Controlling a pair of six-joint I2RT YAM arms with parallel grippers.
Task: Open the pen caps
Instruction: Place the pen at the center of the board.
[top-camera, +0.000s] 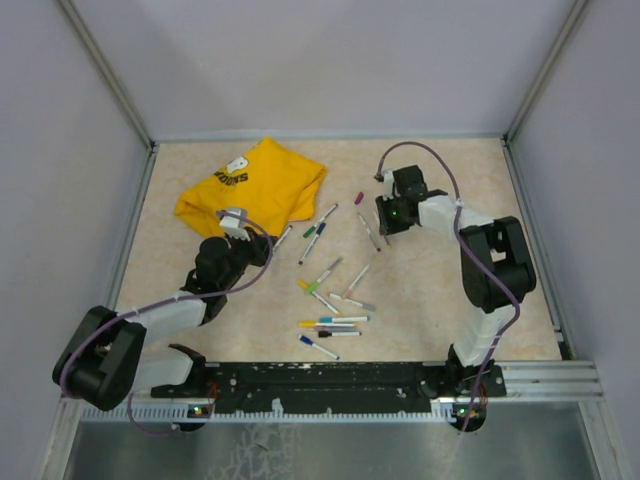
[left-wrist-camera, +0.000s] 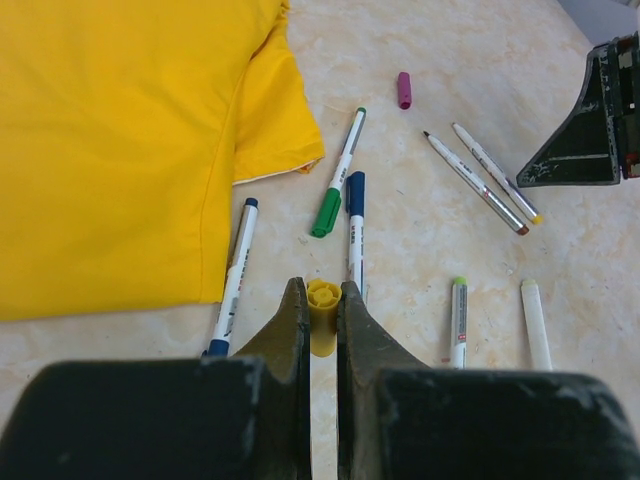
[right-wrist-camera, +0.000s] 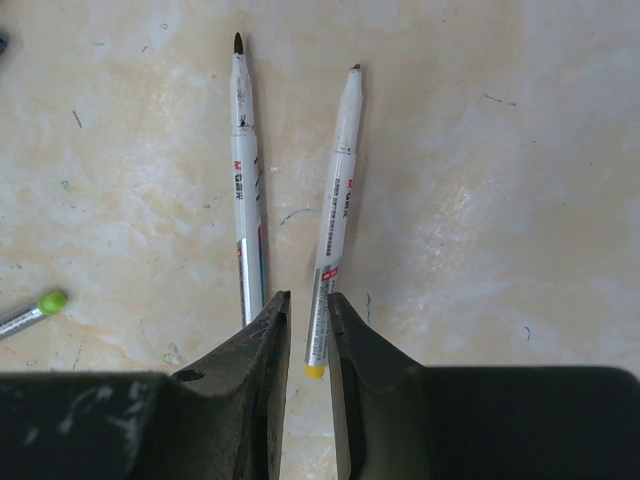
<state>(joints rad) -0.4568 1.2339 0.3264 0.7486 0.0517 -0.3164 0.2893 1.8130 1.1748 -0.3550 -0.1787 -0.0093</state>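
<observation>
Beige marbled counter (top-camera: 450, 290), grey panels on three sides. The left claw (left-wrist-camera: 322, 289) is clamped on a stubby yellow cap (left-wrist-camera: 322, 325), which stands between its fingers with the hollow end showing. Just beyond the cap lie a blue-capped pen (left-wrist-camera: 355, 230) and a green-capped pen (left-wrist-camera: 340, 170), their caps side by side. A pen with blue ends (left-wrist-camera: 232, 280) lies along the edge of a yellow T-shirt (left-wrist-camera: 120, 150). On the other side of the claw lie a lime-tipped pen (left-wrist-camera: 458, 320) and a white pen (left-wrist-camera: 535, 325). A loose purple cap (left-wrist-camera: 404, 90) sits alone farther out.

Across the counter, the right claw (right-wrist-camera: 306, 297) is narrowly parted. The tail of an uncapped yellow-ended pen (right-wrist-camera: 335, 200) lies between its fingertips, with a sliver of counter showing on one side. Whether either finger touches the pen cannot be told. A second uncapped pen, dark-tipped (right-wrist-camera: 245, 180), lies nearly parallel and passes behind the other finger. More pens (top-camera: 330, 325) lie scattered mid-counter between the two arms.
</observation>
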